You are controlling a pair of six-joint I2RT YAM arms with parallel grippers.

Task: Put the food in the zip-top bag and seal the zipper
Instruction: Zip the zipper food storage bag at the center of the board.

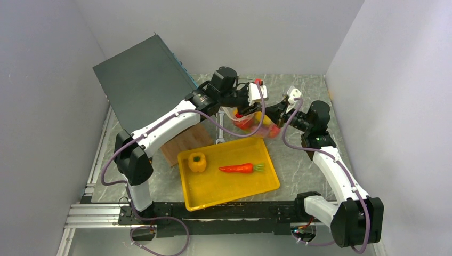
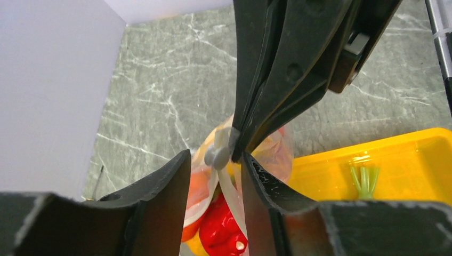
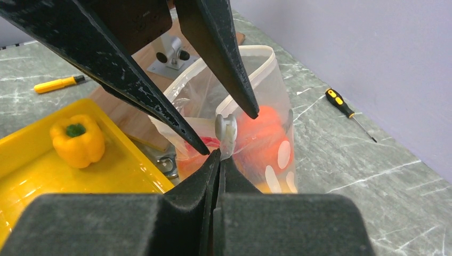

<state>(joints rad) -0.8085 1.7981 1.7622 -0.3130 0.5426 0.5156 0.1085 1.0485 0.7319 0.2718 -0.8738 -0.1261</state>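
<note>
Desk: we see a grey marbled desk [image 1: 298, 160] with a yellow tray near its middle and the bag just behind the tray's far edge.
Tray: the tray [image 1: 234, 186] holds two pieces of food, well apart. One is a yellow pepper [image 1: 197, 162] near the left end. The other is a carrot [image 1: 242, 168] lying on its side in the middle, green top pointing right.
Bag: the clear dotted bag [image 3: 269, 90] stands upright between the two hands.
Bag contents: we make out an orange piece [image 3: 264, 128] against one wall and a red piece [image 2: 224, 234] lower down. We cannot tell which vegetables they are.
Zipper: the white zipper [image 3: 265, 53] runs round the bag's mouth, which gapes in an open loop on the far side. A small round white tab [image 3: 225, 127] sits on it where the hands meet.
Right hand: the right hand [image 3: 218, 156] has its fingers pressed together with no gap, pinching the bag's edge just under the tab.
Left hand: the left hand [image 3: 229, 132] reaches in from above with its fingers parted, one on either side of the tab and strip. It grips nothing, and we cannot tell whether a pad brushes the film.
Other things: a wooden board [image 1: 186, 141] lies left of the bag, partly under a tilted dark panel [image 1: 141, 80]. A screwdriver [image 3: 341, 104] lies on the desk, well apart from the bag.
</note>
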